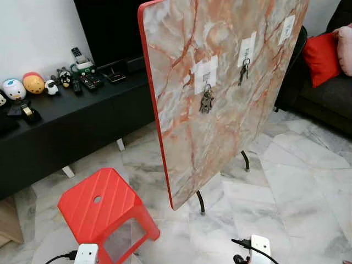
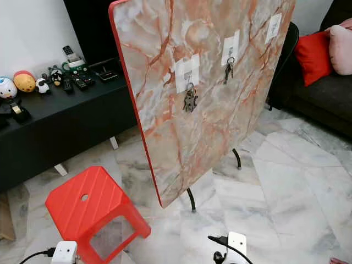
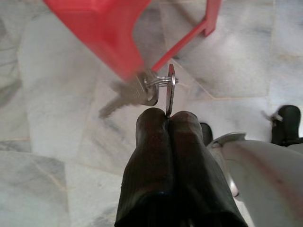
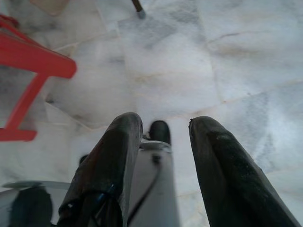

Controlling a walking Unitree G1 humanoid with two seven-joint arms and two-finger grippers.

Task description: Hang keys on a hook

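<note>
A marble-patterned board [image 1: 220, 93] with a red edge stands tilted on thin black legs. Three white hook patches sit on its face. One bunch of keys [image 1: 206, 101] hangs from the left hook [image 1: 205, 75], a second bunch [image 1: 243, 70] from the middle hook [image 1: 247, 48], and the right hook [image 1: 286, 27] is bare. In the left wrist view my left gripper [image 3: 169, 116] is shut on a set of keys [image 3: 150, 90], held low over the floor near the red stool. My right gripper [image 4: 163, 124] hangs open above the marble floor.
A red plastic stool [image 1: 102, 206] stands in front of the board's left edge. Behind it runs a black low cabinet [image 1: 71, 118] with toys and remotes. A dark sofa [image 1: 324, 88] with a red cushion [image 1: 322, 55] sits at the right. Marble floor [image 1: 297, 187] spreads out to the right.
</note>
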